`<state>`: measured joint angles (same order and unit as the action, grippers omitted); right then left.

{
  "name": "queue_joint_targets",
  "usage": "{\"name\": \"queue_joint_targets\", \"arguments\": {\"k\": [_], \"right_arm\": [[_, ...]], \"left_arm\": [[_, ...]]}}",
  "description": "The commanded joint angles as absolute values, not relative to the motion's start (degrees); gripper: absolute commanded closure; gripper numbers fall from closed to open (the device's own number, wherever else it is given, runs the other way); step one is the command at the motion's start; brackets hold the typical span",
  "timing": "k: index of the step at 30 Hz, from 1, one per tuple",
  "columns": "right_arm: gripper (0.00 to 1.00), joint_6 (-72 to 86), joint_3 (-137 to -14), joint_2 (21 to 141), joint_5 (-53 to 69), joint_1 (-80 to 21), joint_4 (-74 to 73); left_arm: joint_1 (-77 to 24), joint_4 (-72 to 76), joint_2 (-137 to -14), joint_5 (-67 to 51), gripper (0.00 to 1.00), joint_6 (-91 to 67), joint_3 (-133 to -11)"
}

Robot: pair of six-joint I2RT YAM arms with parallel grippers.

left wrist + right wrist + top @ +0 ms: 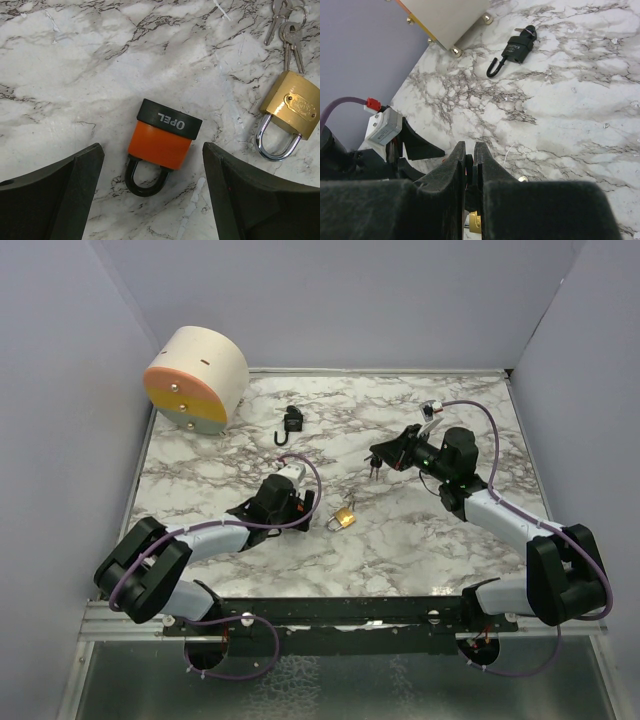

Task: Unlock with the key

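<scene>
From above you see the marble table (420, 530) with both arms reaching in. Your left gripper (297, 506) sits low near the table's middle, its fingers mostly hidden under the wrist; the brass padlock (344, 517) lies just to its right. Your right gripper (383, 454) hangs further back and to the right, tips pinched together, with what look like keys (374, 471) dangling beneath. A black padlock (291, 422), shackle swung open, lies farther back, and a cream drum (197, 377), its face orange and yellow, stands in the far left corner.
</scene>
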<state>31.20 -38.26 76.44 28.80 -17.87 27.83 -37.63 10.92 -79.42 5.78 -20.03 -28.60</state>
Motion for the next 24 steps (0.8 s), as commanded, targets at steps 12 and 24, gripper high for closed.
{"name": "queue_joint_targets", "arguments": {"k": [12,24], "right_arm": [[0.99,30.61,-38.61,76.25,30.12,-17.41,28.48],[0.99,30.44,-38.67,76.28,29.93,-17.39,28.39]], "left_arm": [[-38.84,7.65,-82.97,10.63,0.32,-19.41,-29.91],[-39.37,7.63,-84.97,9.73,0.44,-19.16,-30.91]]}}
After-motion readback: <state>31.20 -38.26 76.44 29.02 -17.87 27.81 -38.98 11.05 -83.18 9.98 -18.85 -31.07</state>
